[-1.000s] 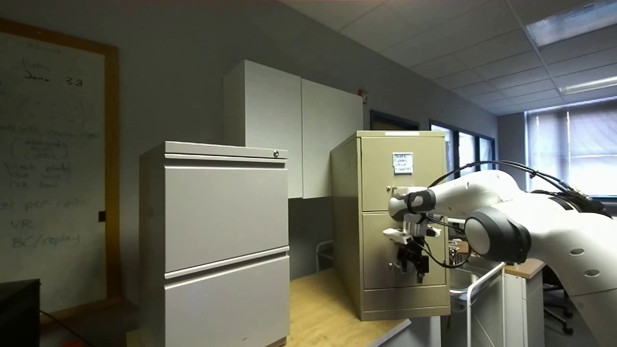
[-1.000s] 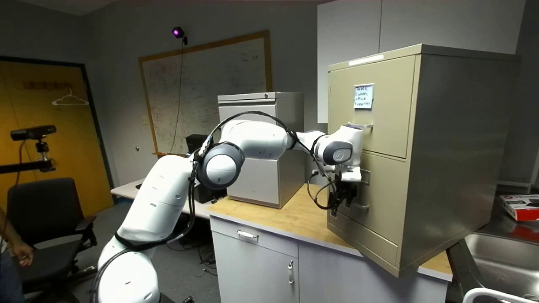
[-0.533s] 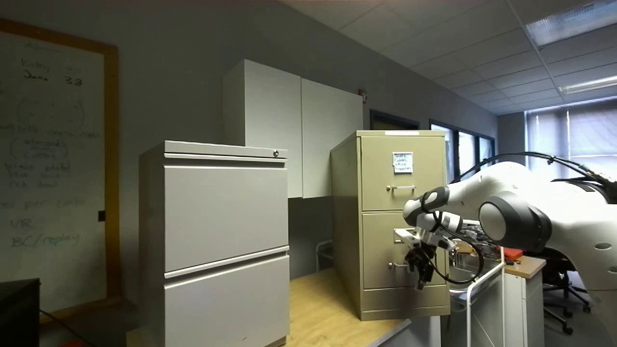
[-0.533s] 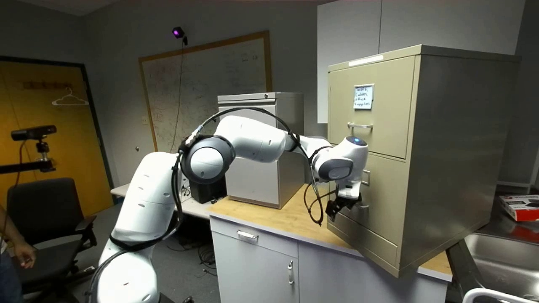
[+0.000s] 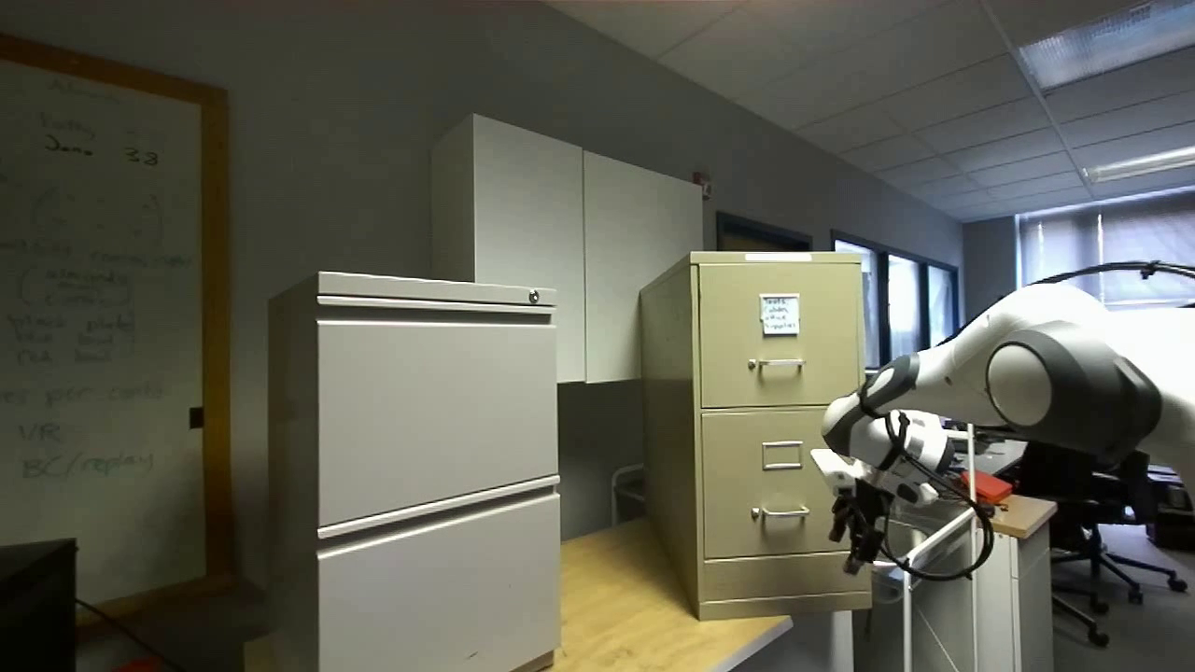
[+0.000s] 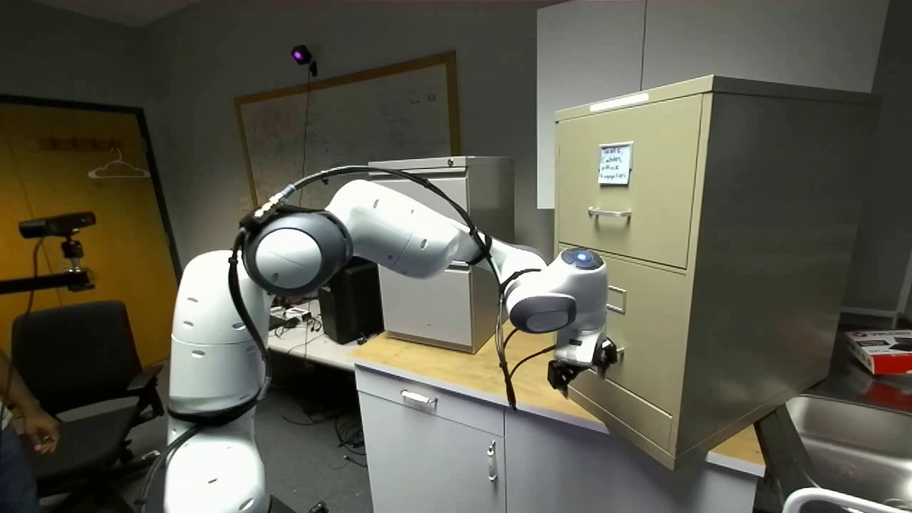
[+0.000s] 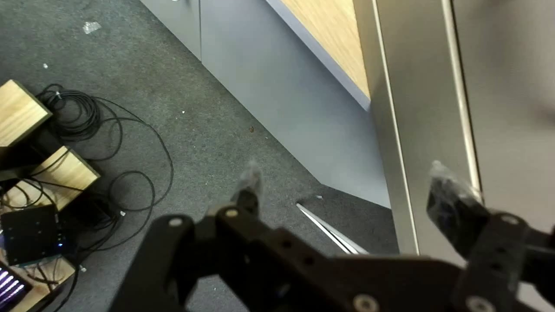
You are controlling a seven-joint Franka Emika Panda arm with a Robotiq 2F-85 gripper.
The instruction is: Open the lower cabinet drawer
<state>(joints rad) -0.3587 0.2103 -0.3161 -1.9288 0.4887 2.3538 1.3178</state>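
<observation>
Wrist view: the black claw [image 7: 347, 177] is released, fingers [image 7: 455, 208] spread wide. In an exterior view it hangs apart from the silver bar handle [image 5: 784, 512] on the closed lower beige-tan metal drawer [image 5: 782, 487], beneath the white-labelled beige-tan upper drawer [image 5: 782, 347] of the tall filing cabinet [image 5: 669, 448].

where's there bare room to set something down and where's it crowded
In both exterior views, bare wooden countertop shows between the light-grey cabinet and the beige filing cabinet. It's crowded before the lower drawer, where the open gripper hangs. In the wrist view, black cables coil on the floor.
</observation>
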